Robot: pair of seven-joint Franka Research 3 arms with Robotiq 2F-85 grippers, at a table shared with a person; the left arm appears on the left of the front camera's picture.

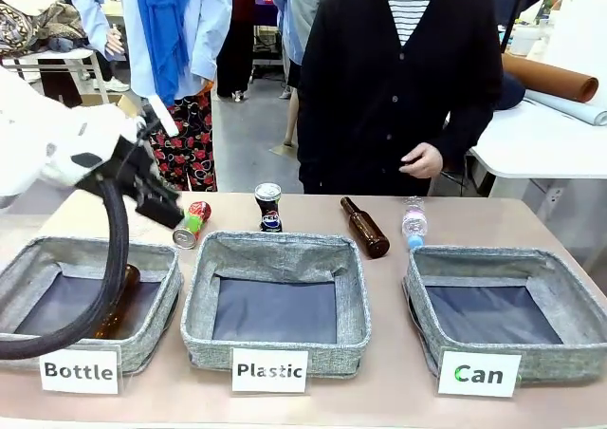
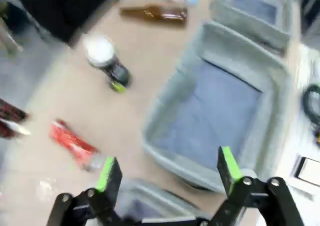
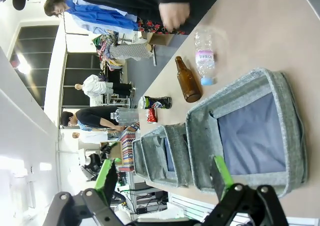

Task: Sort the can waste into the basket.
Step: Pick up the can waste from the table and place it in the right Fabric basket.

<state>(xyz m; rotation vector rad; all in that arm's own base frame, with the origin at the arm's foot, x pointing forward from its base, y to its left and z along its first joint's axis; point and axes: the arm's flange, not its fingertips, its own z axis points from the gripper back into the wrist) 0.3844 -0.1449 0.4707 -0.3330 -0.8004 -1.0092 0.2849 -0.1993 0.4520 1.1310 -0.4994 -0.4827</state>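
Just beyond the left hand (image 2: 167,158), the dented red can (image 2: 75,146) lies loose on the tabletop (image 2: 150,96).

Its thin, crumpled metal rests on its side, off past one green pad rather than between the two. The hand is spread wide and holds nothing. Farther ahead the dark Pepsi can (image 1: 268,207) stands upright, smooth and silver-topped. The wrist view is smeared, so the red can's exact lie is probable, not certain. A grip closed off-centre could roll the round body away or crush its soft wall further. The Can basket (image 1: 493,261), soft grey fabric with a dark lining, sits well away from this hand, past the Plastic basket (image 1: 275,249). It lies just ahead of the right hand (image 3: 162,161), which is also spread and empty. A can let go short of it would drop into the wrong basket.
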